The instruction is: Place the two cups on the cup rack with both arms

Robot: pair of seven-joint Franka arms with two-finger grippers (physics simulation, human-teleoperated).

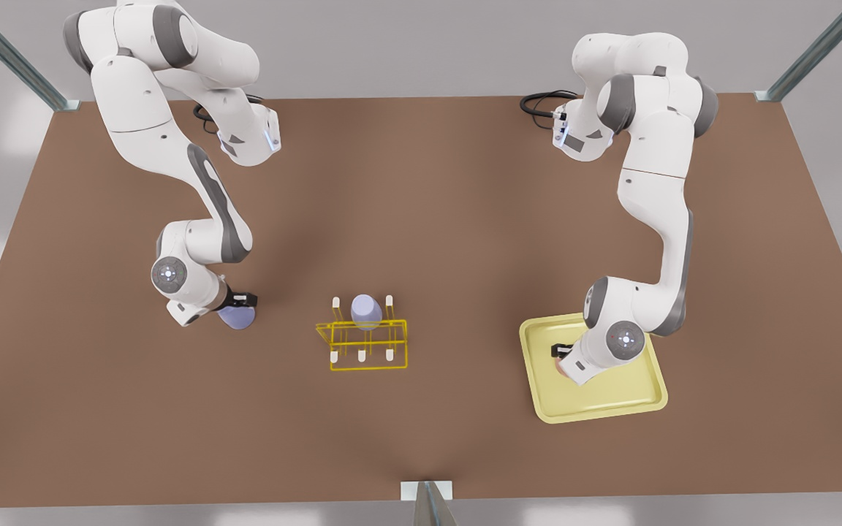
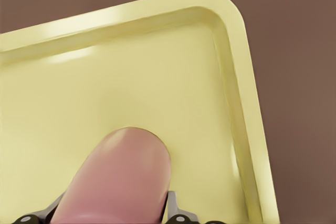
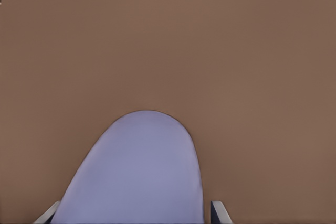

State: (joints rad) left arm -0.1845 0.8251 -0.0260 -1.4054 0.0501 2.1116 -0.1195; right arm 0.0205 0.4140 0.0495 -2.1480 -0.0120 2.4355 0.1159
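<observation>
The pale pink cup (image 2: 118, 177) is held between the fingers of my left gripper (image 2: 111, 206), low over the pale yellow tray (image 2: 157, 77). That is the arm on the front view's right, where a sliver of the pink cup (image 1: 559, 367) shows beside the left gripper (image 1: 560, 352). On the front view's left, my right gripper (image 1: 242, 299) is open around a lavender-blue cup (image 1: 237, 317) to the left of the cup rack (image 1: 362, 359). The same lavender-blue cup (image 3: 136, 171) sits between the right gripper's (image 3: 134, 212) fingers above bare table. Another lavender cup (image 1: 366, 310) sits upside down on the rack's back middle peg.
The yellow tray (image 1: 611, 405) lies right of the rack, under the left arm's wrist. The brown table (image 1: 421, 190) stretches wide around the rack. Metal frame posts stand at the far corners and at the near edge's middle (image 1: 427, 500).
</observation>
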